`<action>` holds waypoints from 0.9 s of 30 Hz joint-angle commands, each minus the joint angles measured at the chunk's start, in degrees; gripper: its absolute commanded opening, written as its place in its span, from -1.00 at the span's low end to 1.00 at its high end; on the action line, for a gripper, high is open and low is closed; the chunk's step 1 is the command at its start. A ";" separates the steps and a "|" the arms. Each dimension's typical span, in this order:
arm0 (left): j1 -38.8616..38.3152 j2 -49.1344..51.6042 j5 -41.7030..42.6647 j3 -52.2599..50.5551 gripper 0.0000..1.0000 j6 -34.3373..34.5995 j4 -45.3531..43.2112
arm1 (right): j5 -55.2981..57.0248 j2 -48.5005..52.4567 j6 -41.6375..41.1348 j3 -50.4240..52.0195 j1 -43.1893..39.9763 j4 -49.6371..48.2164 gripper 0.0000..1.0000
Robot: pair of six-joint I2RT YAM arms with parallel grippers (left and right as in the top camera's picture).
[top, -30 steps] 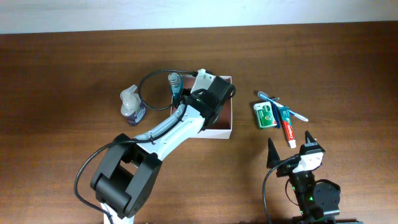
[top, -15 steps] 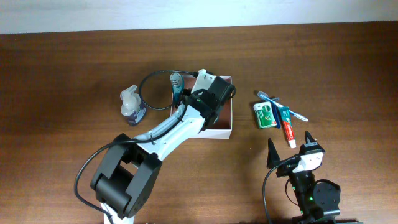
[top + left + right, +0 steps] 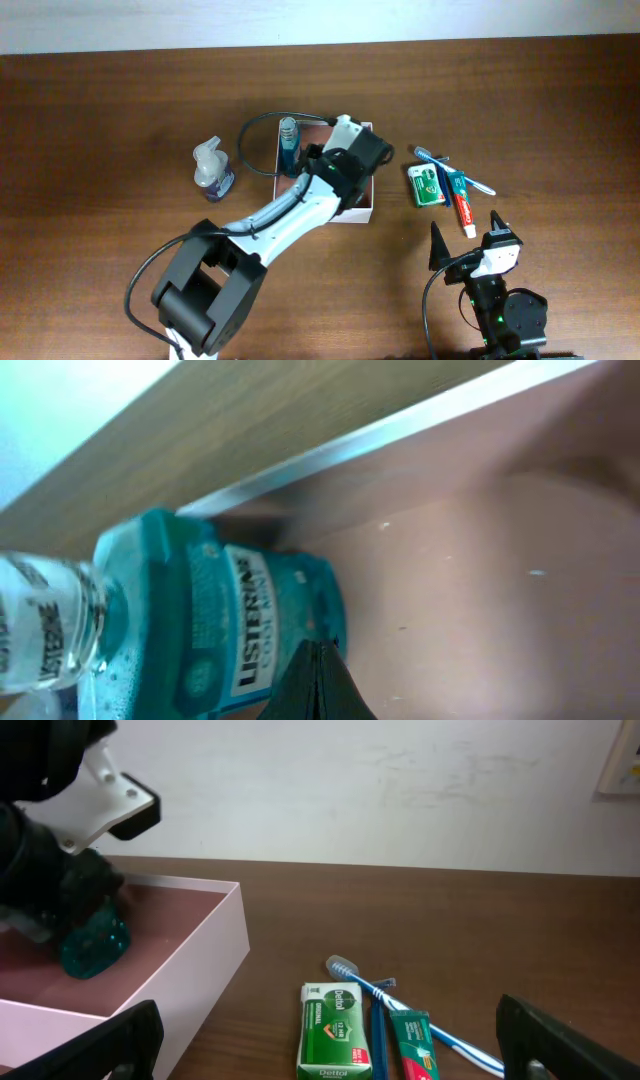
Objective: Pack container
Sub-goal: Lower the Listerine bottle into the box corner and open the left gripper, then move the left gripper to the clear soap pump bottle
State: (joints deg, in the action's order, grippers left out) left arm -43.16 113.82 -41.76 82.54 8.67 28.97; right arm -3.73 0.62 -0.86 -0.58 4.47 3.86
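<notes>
The container (image 3: 366, 208) is a shallow white-walled box with a pinkish-brown inside (image 3: 480, 580); it also shows in the right wrist view (image 3: 190, 980). A teal Listerine mouthwash bottle (image 3: 288, 145) stands at the container's left side, and it fills the left of the left wrist view (image 3: 200, 630). My left gripper (image 3: 318, 682) is shut, with nothing between its fingers, and its tips are at the bottle's side inside the container (image 3: 308, 158). My right gripper (image 3: 466, 238) is open and empty, near the front edge, apart from the loose toiletries (image 3: 325, 1020).
A green Dettol packet (image 3: 427, 185), a toothpaste tube (image 3: 462, 207), a blue toothbrush (image 3: 462, 178) and a blue razor (image 3: 377, 1030) lie right of the container. A clear spray bottle (image 3: 212, 170) stands to its left. The left arm lies across the container's front wall.
The left arm has swung to the right over the container, and the mouthwash bottle has shifted slightly right with it. The right arm has not moved.
</notes>
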 commanded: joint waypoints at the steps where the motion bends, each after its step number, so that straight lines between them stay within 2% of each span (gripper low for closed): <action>1: -1.95 0.35 1.66 3.28 -0.99 -3.06 0.11 | -0.13 -0.42 0.00 0.26 -0.46 0.28 0.97; 7: -2.43 -2.67 10.14 5.95 -0.99 -3.19 2.16 | -0.13 -0.42 0.00 0.26 -0.46 0.26 0.97; 16: -1.49 -18.03 10.95 6.88 -0.99 -3.13 8.09 | -0.13 -0.42 0.00 0.26 -0.46 0.26 0.97; 20: 3.76 -27.04 10.93 6.88 -0.98 -0.26 14.82 | -0.13 -0.42 0.00 0.26 -0.46 0.26 0.97; 22: 7.96 -30.34 10.97 6.86 -0.95 3.52 19.10 | -0.13 -0.42 0.00 0.26 -0.46 0.26 0.97; 24: 13.16 -32.79 11.43 6.86 -0.94 10.21 24.59 | -0.13 -0.42 0.00 0.26 -0.46 0.26 0.97; 26: 19.37 -34.07 15.72 6.84 -0.93 14.91 29.70 | -0.13 -0.42 0.00 0.26 -0.46 0.26 0.97; 27: 21.62 -34.10 18.18 6.84 -0.82 15.13 30.95 | -0.13 -0.42 0.00 0.26 -0.46 0.26 0.97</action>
State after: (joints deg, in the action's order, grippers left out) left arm -28.93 80.75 -29.85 89.17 14.83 55.86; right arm -3.73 0.62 -0.86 -0.58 4.47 3.86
